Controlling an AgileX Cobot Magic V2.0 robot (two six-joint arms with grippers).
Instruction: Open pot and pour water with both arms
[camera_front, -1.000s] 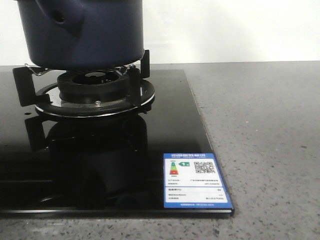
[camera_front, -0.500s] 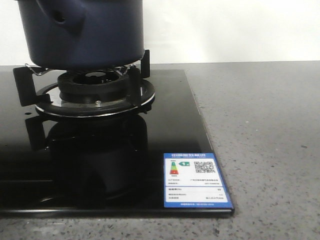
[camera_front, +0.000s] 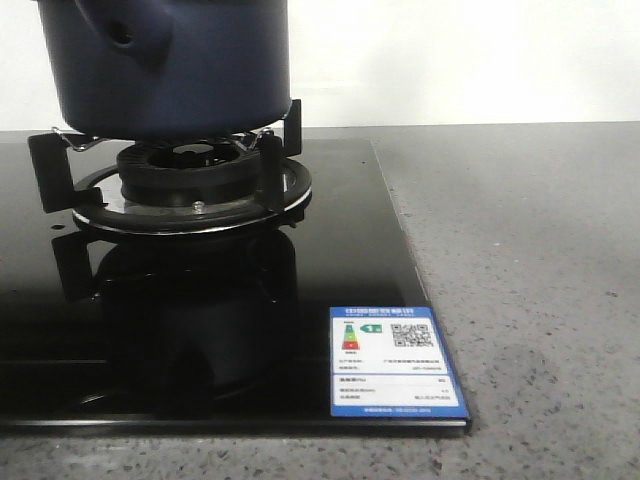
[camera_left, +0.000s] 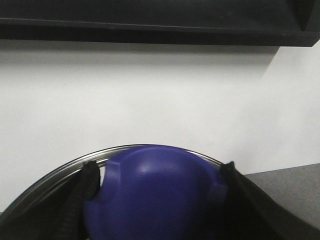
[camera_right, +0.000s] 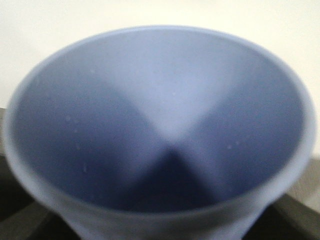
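One wide stretch of grey counter (camera_front: 520, 250) lies bare to the right of the black glass hob (camera_front: 330, 250), running back to a white wall; the hob's right edge slants from the far middle to a near corner where a blue label (camera_front: 396, 361) is stuck. On the hob's left part sits a burner (camera_front: 185, 165) ringed by a black pot stand (camera_front: 270, 165), and on that stand rests the pot (camera_front: 200, 70), upright with its axis vertical, its top cut off by the frame and its side handle stub (camera_front: 125, 35), hole showing, pointing toward the camera and slightly left. The pot's right side stands just inside the stand's right prong, with free room beyond it. In the left wrist view the left gripper (camera_left: 155, 200) has its black fingers (camera_left: 82, 190) pressed against either side of a rounded blue knob (camera_left: 150, 195), a steel rim curving behind. In the right wrist view a pale blue cup (camera_right: 160, 135) fills the frame, mouth toward the camera; the right gripper's fingers are hidden, so their state cannot be told.
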